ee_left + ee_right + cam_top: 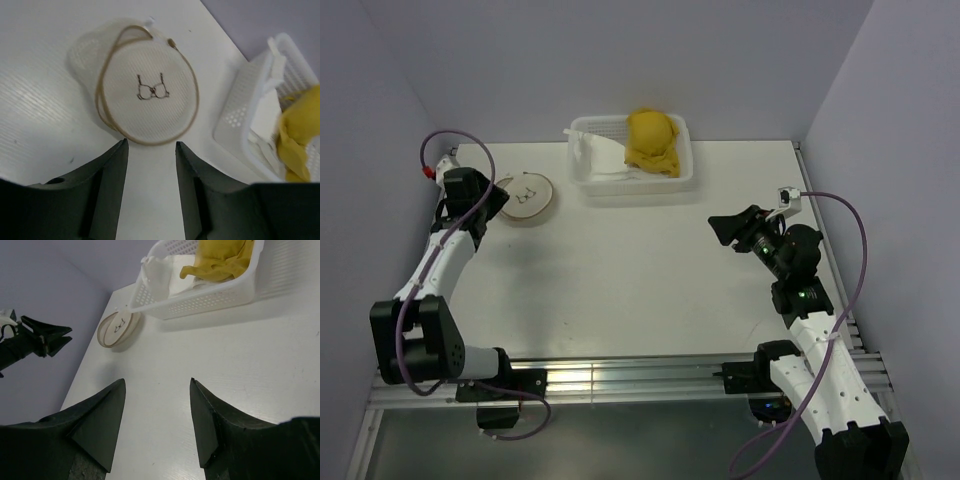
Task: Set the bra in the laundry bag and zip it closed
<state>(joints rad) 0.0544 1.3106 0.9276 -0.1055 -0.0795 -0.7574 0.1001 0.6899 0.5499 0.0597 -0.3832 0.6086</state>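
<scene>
1. Right pincer (pixel 722 228): positioned above the right half of the worktop (pixel 620 290), nearer the right edge than the centre. The 2 fingers are spread and hold nothing. The tips face the far-left corner.

2. Left pincer (pixel 150 145): positioned close to the left edge, toward the far-left corner. The 2 fingers are spread and hold nothing. The tips hang well above the worktop near the left side of the laundry bag (pixel 147 92), not touching it.

3. Laundry bag: lies flat on the worktop near the far-left corner. The disc with the small dark bra drawing faces up inside a tan rim.

4. White perforated basket (pixel 635 186): stands at the middle of the far edge. The bra (pixel 653 140) is heaped in its right part, well apart from the laundry bag. A white cloth (pixel 605 160) occupies its left part.
</scene>
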